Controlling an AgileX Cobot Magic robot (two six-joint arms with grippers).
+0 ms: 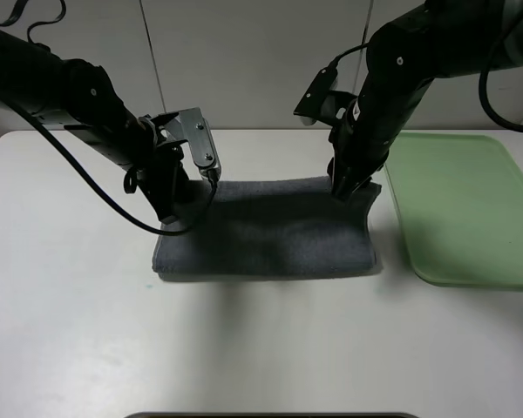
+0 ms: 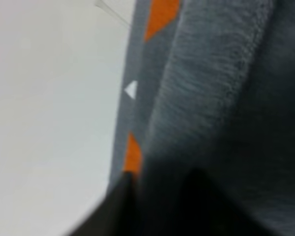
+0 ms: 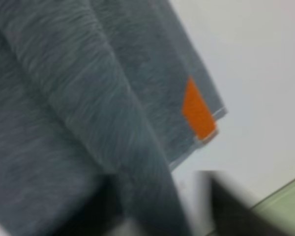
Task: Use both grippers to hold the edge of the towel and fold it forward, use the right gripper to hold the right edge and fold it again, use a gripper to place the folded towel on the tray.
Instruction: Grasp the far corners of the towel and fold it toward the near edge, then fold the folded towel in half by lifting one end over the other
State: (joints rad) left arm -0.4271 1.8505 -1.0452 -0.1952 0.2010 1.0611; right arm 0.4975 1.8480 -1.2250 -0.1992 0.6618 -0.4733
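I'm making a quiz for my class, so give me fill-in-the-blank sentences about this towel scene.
The towel is dark ___. The tray is pale ___. The tray lies to the towel's ___, seen from the high camera. The stripe patch in the wrist views is ___. Missing: grey, green, right, orange.

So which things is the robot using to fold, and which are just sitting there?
For the job: the towel, the left hand and the right hand at its far edge, the green tray.
Just there: the white table, a dark thing at the bottom edge of the high view.
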